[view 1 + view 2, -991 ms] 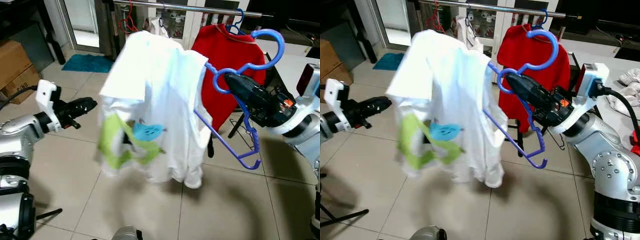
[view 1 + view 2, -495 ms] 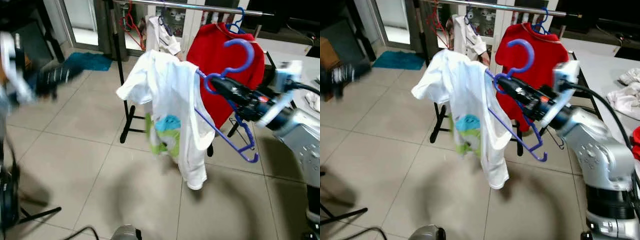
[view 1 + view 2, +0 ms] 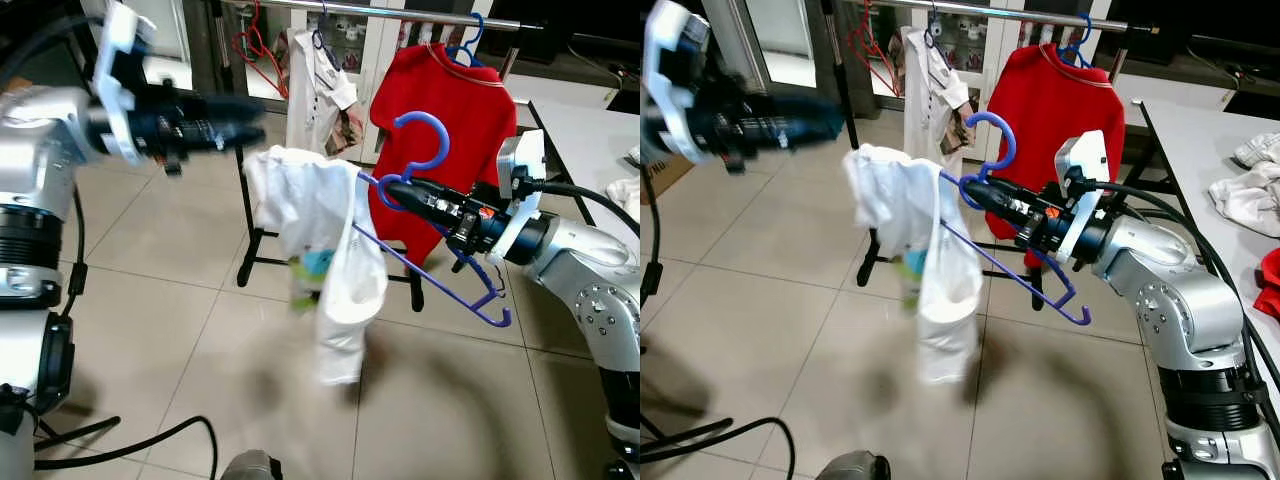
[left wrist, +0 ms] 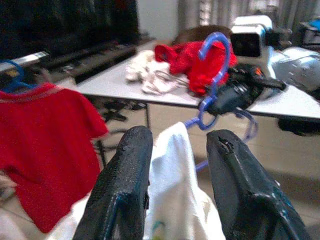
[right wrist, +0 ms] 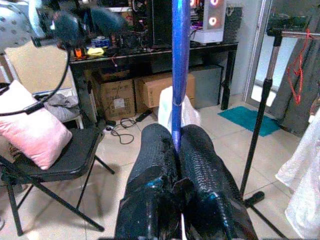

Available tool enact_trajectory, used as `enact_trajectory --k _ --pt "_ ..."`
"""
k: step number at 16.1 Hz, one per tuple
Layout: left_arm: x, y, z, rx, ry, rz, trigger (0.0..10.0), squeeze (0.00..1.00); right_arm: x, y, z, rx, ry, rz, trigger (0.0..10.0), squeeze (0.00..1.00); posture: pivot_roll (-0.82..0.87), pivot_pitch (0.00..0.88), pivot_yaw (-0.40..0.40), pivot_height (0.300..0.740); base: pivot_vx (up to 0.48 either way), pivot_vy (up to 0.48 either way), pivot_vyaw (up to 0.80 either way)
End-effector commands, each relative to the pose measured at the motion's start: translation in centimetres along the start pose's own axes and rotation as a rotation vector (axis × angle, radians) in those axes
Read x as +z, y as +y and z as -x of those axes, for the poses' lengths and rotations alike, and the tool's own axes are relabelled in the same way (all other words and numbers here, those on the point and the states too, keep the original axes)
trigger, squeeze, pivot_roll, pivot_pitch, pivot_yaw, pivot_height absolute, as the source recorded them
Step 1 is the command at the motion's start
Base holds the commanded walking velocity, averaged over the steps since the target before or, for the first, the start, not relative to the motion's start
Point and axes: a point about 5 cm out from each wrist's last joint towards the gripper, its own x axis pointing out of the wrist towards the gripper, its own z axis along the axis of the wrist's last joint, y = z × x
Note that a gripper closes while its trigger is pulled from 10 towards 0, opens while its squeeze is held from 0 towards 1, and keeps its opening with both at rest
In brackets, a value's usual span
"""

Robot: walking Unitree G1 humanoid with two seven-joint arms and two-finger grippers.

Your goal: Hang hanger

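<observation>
A blue plastic hanger (image 3: 440, 225) draped with a white shirt (image 3: 325, 250) is clamped by the right gripper (image 3: 395, 190) below the metal rail (image 3: 400, 13); the left gripper (image 3: 235, 120) is held open over bare tiled floor (image 3: 150, 270).

White shirt (image 3: 325, 240) on hanger (image 3: 430, 220), before clothes rail (image 3: 380, 12).

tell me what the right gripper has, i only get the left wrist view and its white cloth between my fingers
Observer: The right gripper is shut on the blue hanger, clamped just below its hook.
Operator: is the shirt on that hanger
Observer: Yes, the white shirt hangs bunched from the hanger's one end; the other end sticks out bare.
Operator: where's the rail from there
Observer: The clothes rail runs above and behind the hanger, with a red shirt already hanging on it.
Operator: and my left arm
Observer: The left gripper is raised, out beside the shirt's top, fingers apart.
</observation>
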Motion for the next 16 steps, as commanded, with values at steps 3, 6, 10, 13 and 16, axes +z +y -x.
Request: enact_trajectory --k 3,6,10,13,16 --pt "-0.8 -0.1 -1.7 -0.144 0.119 0.04 10.0 0.0 1.1 1.9 -0.7 0.143 0.003 0.062 10.0 0.0 0.05 0.0 0.01 0.74 0.0 0.0 0.0" --pt "-1.7 0.7 -2.6 -0.141 0.194 0.025 10.0 0.0 1.1 3.0 -0.7 0.221 0.019 0.065 10.0 0.0 0.05 0.0 0.024 0.74 0.0 0.0 0.0" --pt "-1.9 0.2 -3.7 -0.214 0.176 0.083 10.0 0.0 1.1 3.6 -0.5 0.255 0.016 0.062 10.0 0.0 0.04 0.0 0.033 0.74 0.0 0.0 0.0" --pt "-2.7 -0.1 -4.8 -0.256 0.185 0.101 10.0 0.0 0.9 3.8 -0.8 0.265 0.033 0.066 10.0 0.0 0.04 0.0 0.033 0.74 0.0 0.0 0.0" --pt "-3.1 -0.5 -5.4 -0.294 0.195 0.11 10.0 0.0 0.8 3.8 -1.0 0.268 0.045 0.068 10.0 0.0 0.03 0.0 0.031 0.74 0.0 0.0 0.0"
